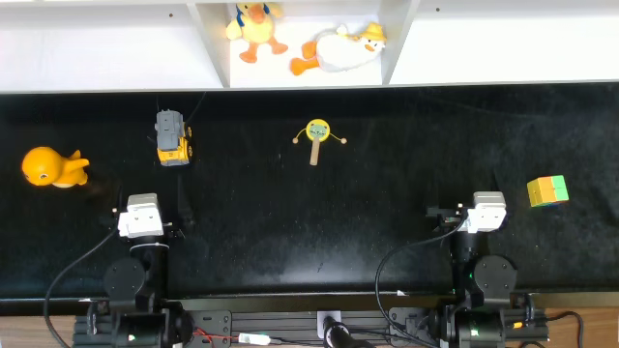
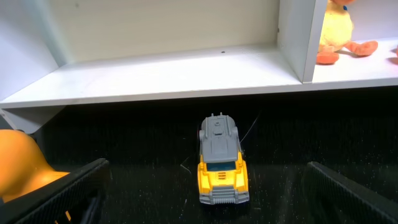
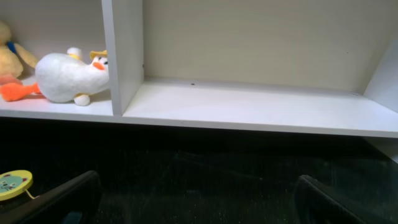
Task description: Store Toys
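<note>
A yellow and grey toy truck (image 1: 172, 137) (image 2: 221, 162) stands on the black mat, just ahead of my left gripper (image 1: 143, 211), whose fingers (image 2: 62, 190) are spread wide with nothing between them. An orange duck toy (image 1: 53, 166) (image 2: 18, 165) lies at the mat's far left. A small yellow rattle drum (image 1: 316, 133) (image 3: 13, 184) lies mid-mat. A coloured cube (image 1: 546, 190) sits at the right, beside my right gripper (image 1: 486, 208), which is open and empty, fingers (image 3: 59, 198) apart. A yellow plush duck (image 1: 255, 27) (image 2: 339, 31) and a white plush duck (image 1: 340, 48) (image 3: 69, 78) lie in the shelf's middle compartment.
A white shelf (image 1: 106, 58) with three compartments runs along the far edge of the mat; upright dividers (image 2: 301, 37) (image 3: 122, 56) separate them. The left (image 2: 161, 68) and right (image 3: 261, 102) compartments show bare floors. Cables trail from both arm bases at the near edge.
</note>
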Tool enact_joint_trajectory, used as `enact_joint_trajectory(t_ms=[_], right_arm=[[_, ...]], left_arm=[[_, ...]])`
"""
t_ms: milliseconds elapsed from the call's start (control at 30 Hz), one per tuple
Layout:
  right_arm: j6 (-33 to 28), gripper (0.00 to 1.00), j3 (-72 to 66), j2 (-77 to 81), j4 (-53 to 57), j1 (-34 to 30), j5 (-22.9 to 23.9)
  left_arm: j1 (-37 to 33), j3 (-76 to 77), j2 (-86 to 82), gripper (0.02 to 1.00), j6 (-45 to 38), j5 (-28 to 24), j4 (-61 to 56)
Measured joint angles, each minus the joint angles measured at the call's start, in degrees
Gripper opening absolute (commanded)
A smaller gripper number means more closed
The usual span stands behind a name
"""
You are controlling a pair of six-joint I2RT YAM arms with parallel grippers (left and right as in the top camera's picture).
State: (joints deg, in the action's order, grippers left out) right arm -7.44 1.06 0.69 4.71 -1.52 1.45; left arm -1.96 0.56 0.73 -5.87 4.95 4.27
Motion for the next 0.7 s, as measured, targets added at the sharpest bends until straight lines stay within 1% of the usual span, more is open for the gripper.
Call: enact_joint_trajectory(t_ms=[700], right_arm=[[-0.02,0.996,0.00,0.00,0.00,0.00,0.02]], left_arm=[[0.00,0.02,0.17,0.998,0.20,-0.44,0.20]])
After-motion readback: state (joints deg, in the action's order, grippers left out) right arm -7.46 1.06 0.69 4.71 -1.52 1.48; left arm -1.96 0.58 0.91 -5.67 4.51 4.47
